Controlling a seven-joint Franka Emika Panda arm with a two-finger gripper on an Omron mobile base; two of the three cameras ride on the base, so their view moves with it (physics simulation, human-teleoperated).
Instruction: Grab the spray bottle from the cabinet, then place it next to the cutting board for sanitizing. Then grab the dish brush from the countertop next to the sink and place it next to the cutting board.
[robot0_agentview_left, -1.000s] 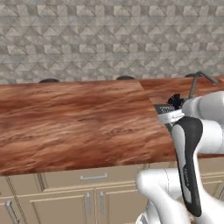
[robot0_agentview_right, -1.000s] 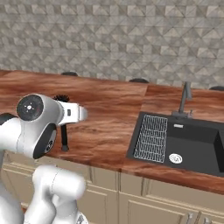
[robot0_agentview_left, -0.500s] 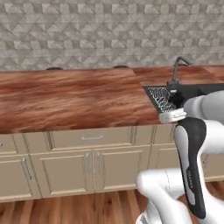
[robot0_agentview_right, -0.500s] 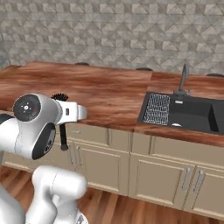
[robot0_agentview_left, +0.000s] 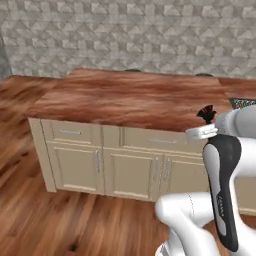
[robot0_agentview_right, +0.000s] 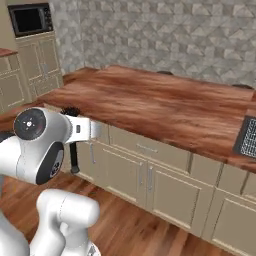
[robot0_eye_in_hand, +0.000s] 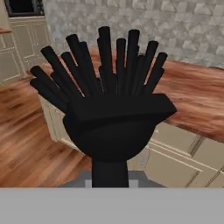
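Bristles of the dish brush fanned upward close before the hand camera, its handle pinched in the pincer, off the desk. From the right, the handle hung below the hand; from the left, just the bristle tuft showed. Beyond stood beige cupboards.

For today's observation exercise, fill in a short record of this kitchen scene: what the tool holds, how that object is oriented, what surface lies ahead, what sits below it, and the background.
tool: shut on the dish brush
brush orientation: bristles pointing up in the left base view, handle hanging down beside the arm in the right base view
brush position: in the air, off the countertop
surface ahead: reddish-brown wood-grain countertop
below counter: beige panelled cupboards with small handles
floor: wooden planks
background: grey patterned tile wall; microwave at upper left in the right base view
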